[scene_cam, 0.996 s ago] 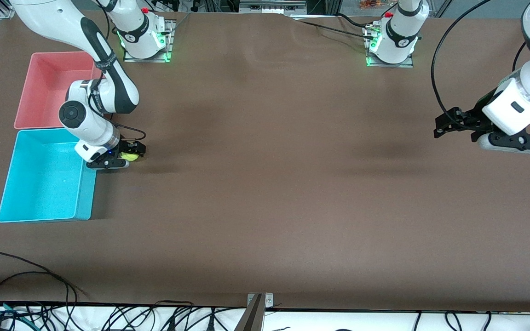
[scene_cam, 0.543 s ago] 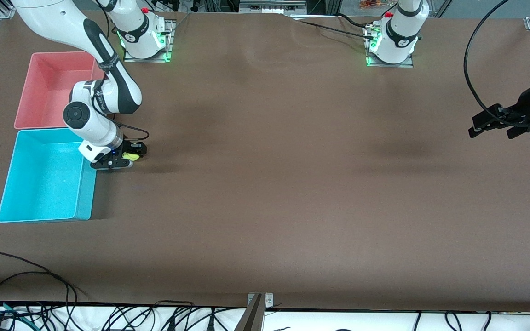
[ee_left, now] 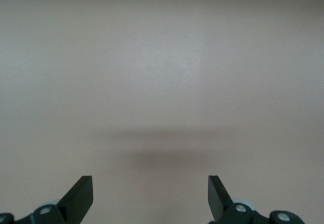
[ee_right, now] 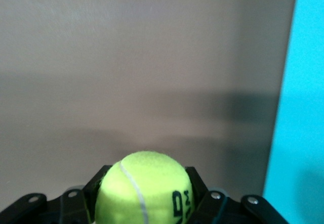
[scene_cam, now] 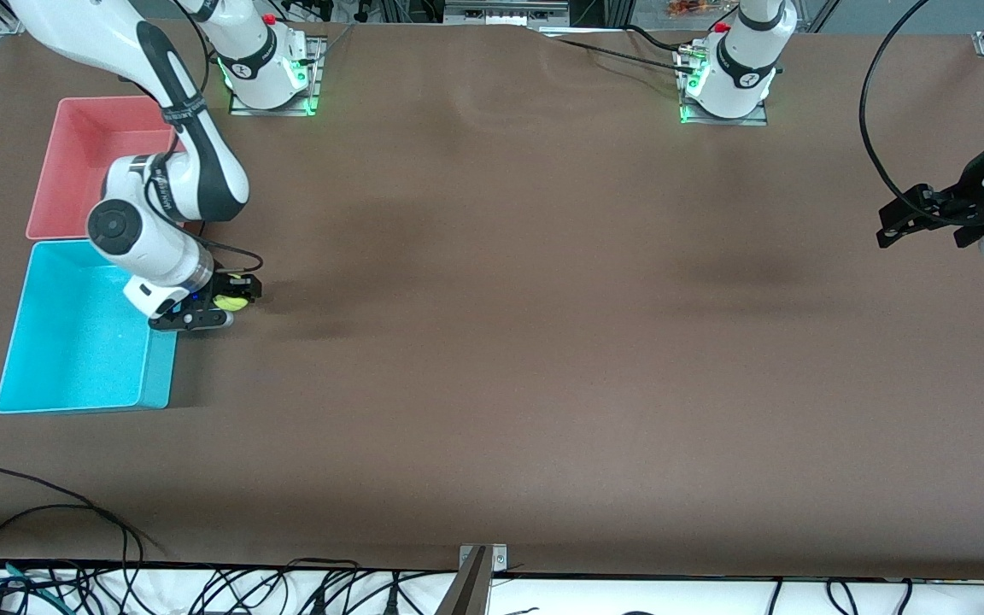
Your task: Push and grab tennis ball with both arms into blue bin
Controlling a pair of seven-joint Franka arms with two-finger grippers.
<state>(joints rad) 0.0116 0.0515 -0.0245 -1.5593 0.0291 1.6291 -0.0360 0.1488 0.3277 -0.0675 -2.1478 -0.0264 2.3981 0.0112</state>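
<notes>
Yellow-green, the tennis ball sat pinched in the right gripper, apparently just above the table beside the blue bin. The left gripper waited, fingers spread, over the table's left-arm end.

We saw lots of bare brown table between the two arms, with nothing to bump into. The blue bin and the pink bin sat side by side at the right arm's end, and their walls stood in the way there. The right gripper was just beside the blue bin's wall. The left gripper had bare table under it.
</notes>
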